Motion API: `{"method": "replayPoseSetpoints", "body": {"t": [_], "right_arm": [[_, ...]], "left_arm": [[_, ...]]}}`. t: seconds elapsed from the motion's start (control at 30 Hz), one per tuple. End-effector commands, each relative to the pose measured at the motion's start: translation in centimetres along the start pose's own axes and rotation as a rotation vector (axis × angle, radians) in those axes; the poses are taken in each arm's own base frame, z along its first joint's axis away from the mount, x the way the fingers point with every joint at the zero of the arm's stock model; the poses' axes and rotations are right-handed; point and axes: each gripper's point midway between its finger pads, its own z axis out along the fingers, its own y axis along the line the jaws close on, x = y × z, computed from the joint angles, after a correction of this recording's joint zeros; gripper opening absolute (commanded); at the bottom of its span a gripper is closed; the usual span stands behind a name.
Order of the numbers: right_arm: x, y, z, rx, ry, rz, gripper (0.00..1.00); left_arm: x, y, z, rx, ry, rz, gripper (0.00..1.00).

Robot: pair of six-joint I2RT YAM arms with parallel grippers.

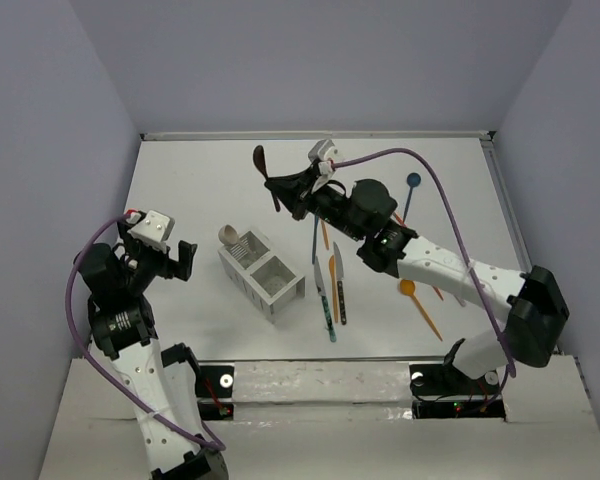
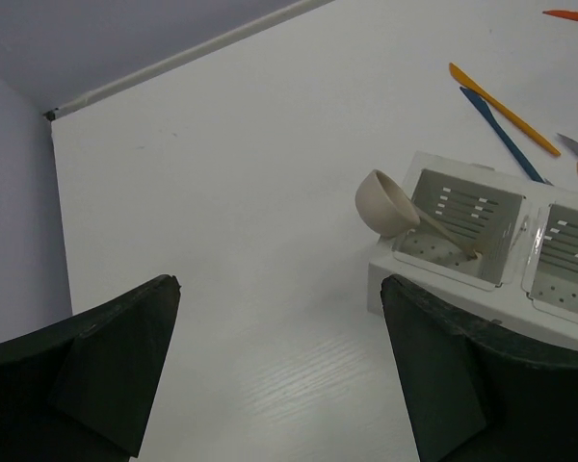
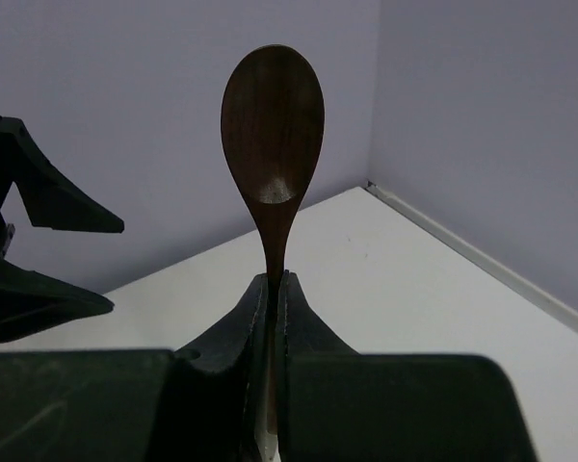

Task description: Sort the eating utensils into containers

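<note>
Hovering left of the box (image 1: 262, 275), the left end effector (image 1: 170, 262) stood released and empty. Its wrist view showed most plainly the beige spoon (image 2: 390, 202) leaning in the box's left compartment. The right end effector (image 1: 283, 188) clenched the dark brown spoon (image 3: 273, 125) aloft, its handle end showing below the fingers.

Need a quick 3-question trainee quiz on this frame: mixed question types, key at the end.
1. How many utensils are in the white box, and which?
2. True or false: the left hand is shut on a utensil.
3. The right hand holds: A. nothing; B. a dark brown spoon; C. the white box.

Key
1. One, the beige spoon, leaning in one compartment.
2. False. It is open and empty.
3. B. The hand grips the handle, bowl pointing away from it.
</note>
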Motion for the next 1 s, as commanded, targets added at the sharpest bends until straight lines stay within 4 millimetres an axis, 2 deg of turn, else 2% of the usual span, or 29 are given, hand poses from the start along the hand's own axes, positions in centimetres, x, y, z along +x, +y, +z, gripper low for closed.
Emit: {"method": "replayPoseSetpoints", "body": {"t": [0.0,0.03,0.07,0.27,0.3,0.47,0.63,0.8,0.9,0.97], "right_arm": [[3.3,1.1,1.7,-0.111,-0.136,0.024,0.0],[4.2,2.2,1.9,-0.163,-0.119,0.018,0.0],[5.9,2.4,2.5,-0.175,-0.091,0.019,0.0],[9.2,4.3,2.7,-0.306,-0.102,-0.016,0.0],[10.2,4.6,2.9,-0.326,-0.089,-0.016,0.0],[11.5,5.9,3.5,-0.394,-0.071,-0.015,0.0],[13.2,5.9,3.8,-0.4,-0.045,-0.017,0.0],[16.8,5.9,4.4,-0.405,0.023,-0.004,0.0],[17.7,5.5,4.7,-0.396,0.032,-0.033,0.0],[17.9,5.4,4.6,-0.391,0.034,-0.044,0.07]], "left_arm": [[-0.3,0.4,-0.3,-0.038,-0.023,-0.059,0.99],[-0.3,0.6,-0.3,-0.049,-0.024,-0.067,0.99],[-0.1,0.9,-0.2,-0.064,-0.018,-0.075,0.99],[0.4,1.8,-0.2,-0.105,-0.007,-0.1,0.99],[0.5,1.8,-0.2,-0.103,-0.007,-0.101,0.99],[0.6,1.8,-0.2,-0.102,-0.005,-0.102,0.99],[0.5,1.7,-0.2,-0.103,-0.008,-0.097,0.99],[0.5,1.7,-0.2,-0.1,-0.009,-0.095,0.99],[0.5,1.7,-0.2,-0.102,-0.009,-0.094,0.99],[0.5,1.7,-0.2,-0.101,-0.011,-0.095,0.99]]}}
